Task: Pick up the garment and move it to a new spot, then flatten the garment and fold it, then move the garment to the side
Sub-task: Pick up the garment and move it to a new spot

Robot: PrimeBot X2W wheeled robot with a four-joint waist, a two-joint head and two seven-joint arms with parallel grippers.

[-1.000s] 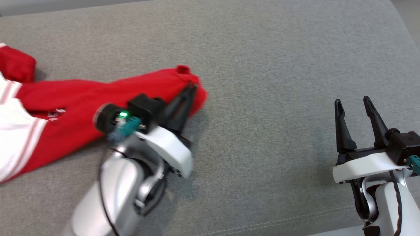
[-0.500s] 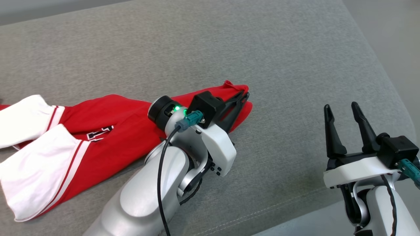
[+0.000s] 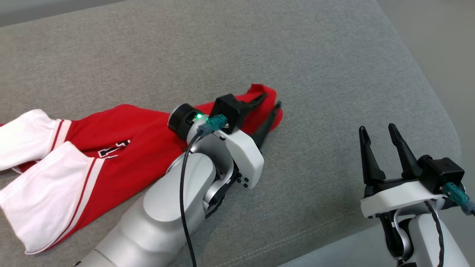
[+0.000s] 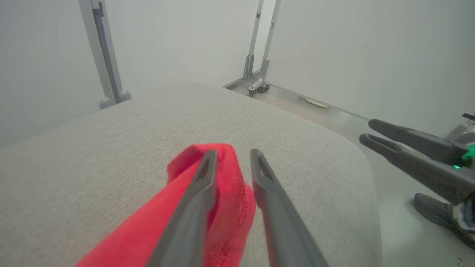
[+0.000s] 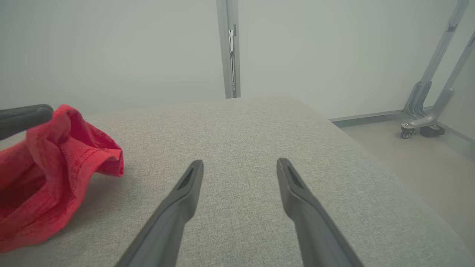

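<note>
Grey cushion (image 3: 334,74) carries the red-and-white garment (image 3: 122,126), spread across its left half. Left gripper (image 3: 271,101): jaws slightly parted astride the garment's red end, not clamping it. Right gripper (image 3: 376,128): jaws wide apart, holding nothing, well clear of the garment

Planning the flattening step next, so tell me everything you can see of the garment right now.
The garment is a red knit top with white sleeves edged in red stripes and black-and-white lettering. It lies rumpled on the grey cushion, stretched from the sleeves to a bunched, stitched hem. The left gripper sits at that hem, jaws parted with fabric between them.
</note>
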